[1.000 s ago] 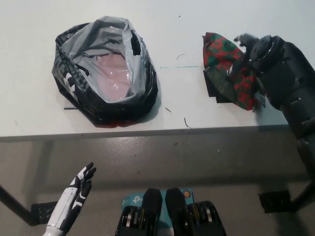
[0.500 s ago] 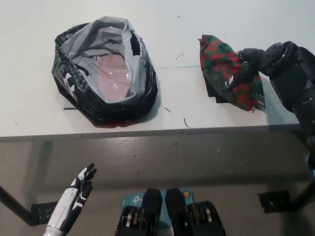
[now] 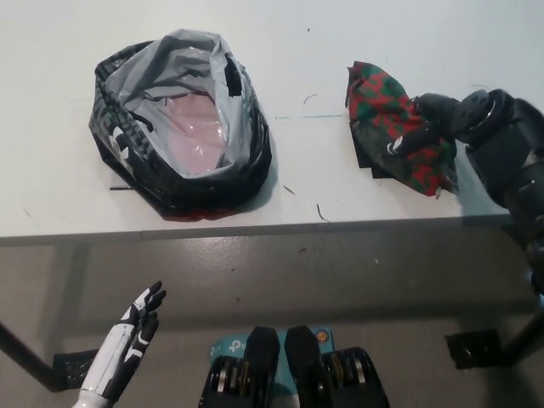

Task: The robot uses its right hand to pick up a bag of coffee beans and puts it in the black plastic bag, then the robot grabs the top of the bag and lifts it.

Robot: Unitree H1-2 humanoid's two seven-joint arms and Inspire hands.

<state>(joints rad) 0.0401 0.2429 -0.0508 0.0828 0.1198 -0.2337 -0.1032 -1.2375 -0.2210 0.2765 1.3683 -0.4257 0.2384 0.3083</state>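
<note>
The red-and-green patterned coffee bean bag (image 3: 393,127) lies under our black right hand (image 3: 425,127), fingers draped on it, grip unconfirmed; we should clamp firmly before lifting.

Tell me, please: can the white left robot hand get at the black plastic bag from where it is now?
Probably not without moving. The left robot hand hangs open below the table's front edge, beside the robot's body, while the black plastic bag sits up on the tabletop. Nothing blocks it; it would have to rise and reach forward.

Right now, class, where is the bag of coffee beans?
In the head view, the coffee bean bag lies on the table's right side, under the black right hand, apart from the black plastic bag.
</note>
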